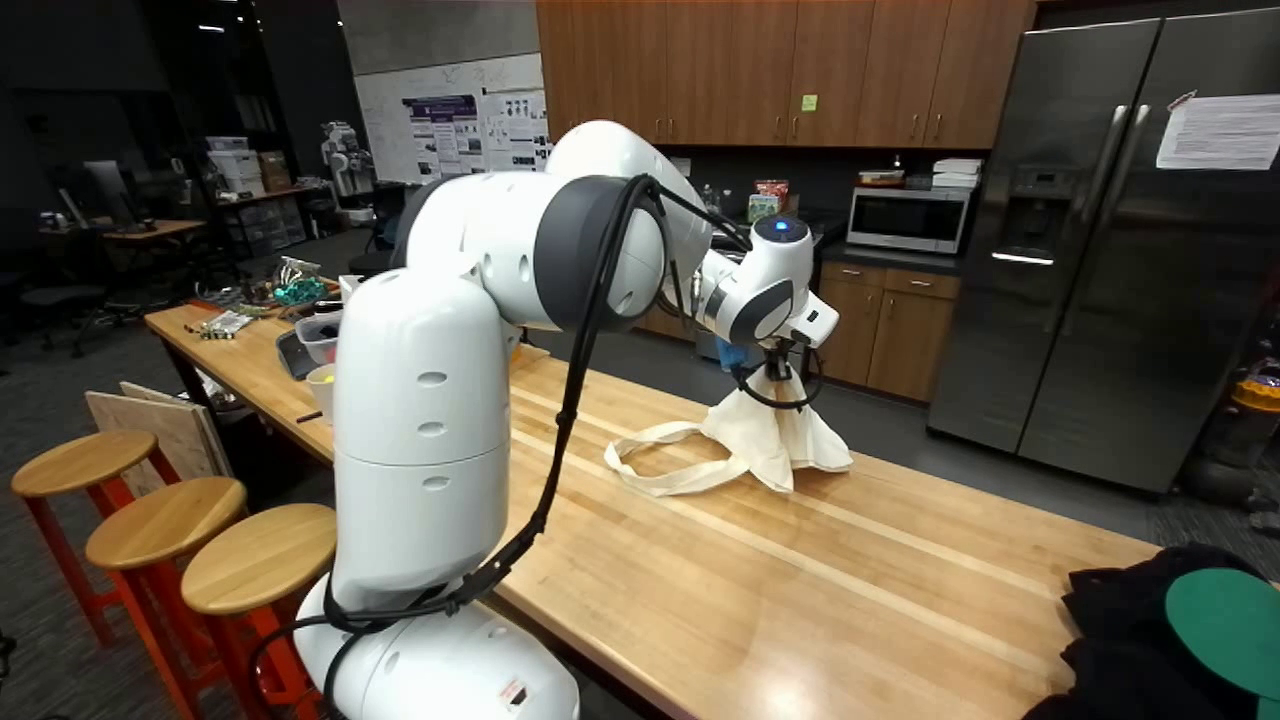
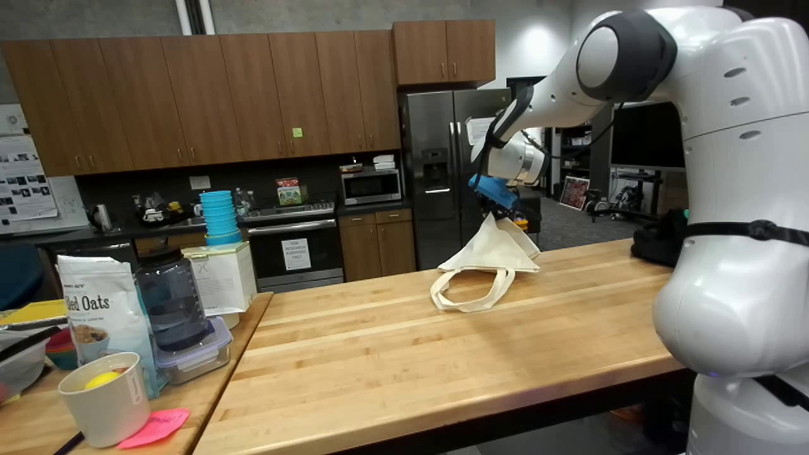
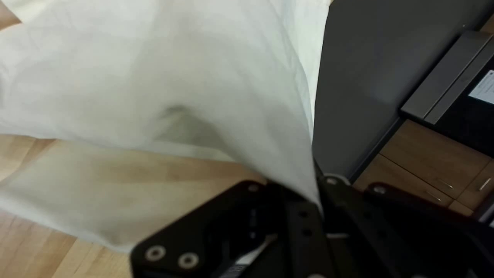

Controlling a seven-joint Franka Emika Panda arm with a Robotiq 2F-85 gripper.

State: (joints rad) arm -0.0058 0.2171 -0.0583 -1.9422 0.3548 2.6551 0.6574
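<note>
Right of centre in an exterior view, I see jaws clamped tight on a cloth bag [image 1: 757,432], so its peak tents above the desk [image 1: 850,590].

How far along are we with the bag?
Done: the gripper has the bag pinched. In hand: the bag is drawn up to a peak, a handle lying on the table. Left, probably: settling it and letting go, since it is held.
</note>
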